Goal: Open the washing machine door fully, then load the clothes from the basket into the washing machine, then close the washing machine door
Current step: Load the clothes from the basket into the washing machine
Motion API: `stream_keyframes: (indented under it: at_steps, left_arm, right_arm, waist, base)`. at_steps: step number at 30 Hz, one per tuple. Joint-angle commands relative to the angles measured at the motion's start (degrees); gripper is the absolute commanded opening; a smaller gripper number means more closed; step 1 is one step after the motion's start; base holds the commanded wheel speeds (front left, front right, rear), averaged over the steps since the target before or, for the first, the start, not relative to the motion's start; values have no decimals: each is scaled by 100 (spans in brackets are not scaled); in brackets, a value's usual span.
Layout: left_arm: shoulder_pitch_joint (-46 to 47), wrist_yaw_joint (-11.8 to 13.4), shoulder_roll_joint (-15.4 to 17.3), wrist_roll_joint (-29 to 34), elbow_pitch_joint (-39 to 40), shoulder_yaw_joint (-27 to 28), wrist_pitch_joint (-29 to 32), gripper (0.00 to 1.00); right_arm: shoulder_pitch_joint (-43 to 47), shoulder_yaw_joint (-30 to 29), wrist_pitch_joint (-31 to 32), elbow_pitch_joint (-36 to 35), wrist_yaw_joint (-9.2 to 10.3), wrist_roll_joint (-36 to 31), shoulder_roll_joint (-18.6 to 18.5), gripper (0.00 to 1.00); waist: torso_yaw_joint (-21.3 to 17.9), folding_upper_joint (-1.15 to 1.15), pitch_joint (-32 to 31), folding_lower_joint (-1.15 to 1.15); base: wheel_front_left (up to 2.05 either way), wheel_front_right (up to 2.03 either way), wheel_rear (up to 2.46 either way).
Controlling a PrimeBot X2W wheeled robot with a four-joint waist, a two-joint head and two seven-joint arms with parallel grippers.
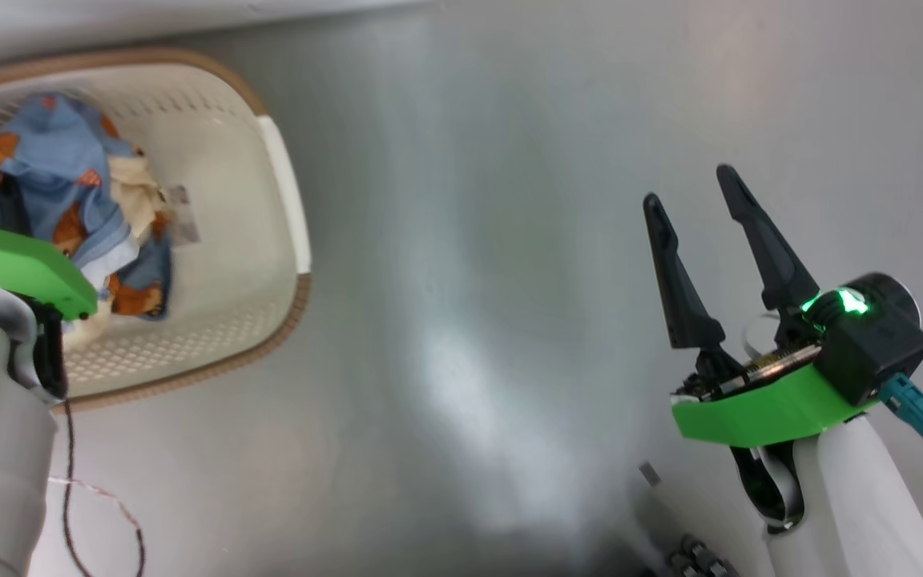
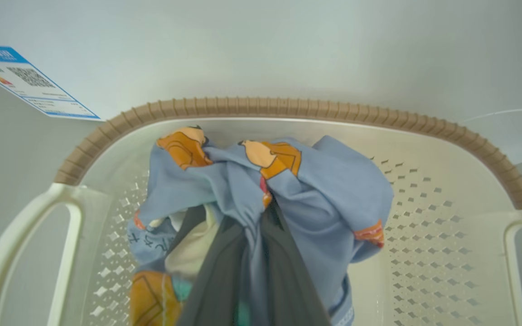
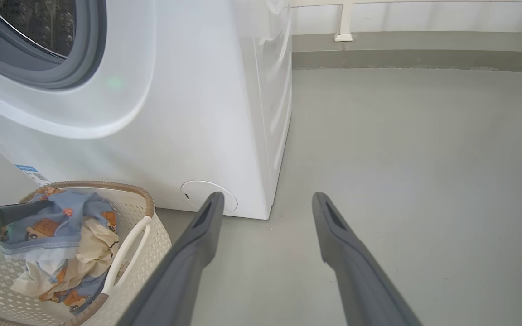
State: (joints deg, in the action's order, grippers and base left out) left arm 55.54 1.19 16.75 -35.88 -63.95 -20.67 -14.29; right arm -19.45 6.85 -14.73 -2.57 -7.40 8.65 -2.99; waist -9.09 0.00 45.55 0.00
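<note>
Blue clothes (image 2: 315, 190) are being pinched by the left hand (image 2: 252, 222) inside the basket (image 2: 288, 106). Right hand (image 1: 690, 186) is hanging wide, empty. Advising a straight upward lift, watching for trailing pieces.

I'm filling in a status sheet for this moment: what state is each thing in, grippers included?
left gripper: shut on the clothes, inside the basket.
right gripper: open, empty, above the floor.
clothes: bunched in the basket, a blue piece pinched.
basket: upright on the floor by the washing machine.
washing machine: drum mouth uncovered.
round flap: shut.
</note>
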Motion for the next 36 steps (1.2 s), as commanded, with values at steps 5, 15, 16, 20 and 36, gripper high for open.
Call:
stream_keyframes:
  at_steps: [5,15,16,20,36]
  left_arm:
    - [-1085,409,227,319,1563,660,-69,0]
    - [-3073,813,-226,1122,3970,1358,-70,0]
    - [-3214,820,-264,1176,4135,1400,-70,0]
    - [-3714,779,-391,1371,4716,1514,-70,0]
    - [-5073,846,-349,1793,6058,1324,142,0]
  right_arm:
    - [429,12,-26,21,-9,-223,12,100]
    - [814,-211,170,90,-9,-372,12,100]
    - [862,-229,196,84,-9,-376,12,100]
    - [1049,-229,308,58,-9,-435,12,100]
    - [1711,-223,670,-75,-9,-435,11,100]
  waist:
    - [455,0,-910,0]
    - [706,0,-1927,0]
    - [731,0,-2027,0]
    - [830,0,-2433,0]
    - [1125,0,-3715,0]
  base:
    - [0,0,0]
    - [0,0,0]
    - [0,0,0]
    - [0,0,0]
    - [0,0,0]
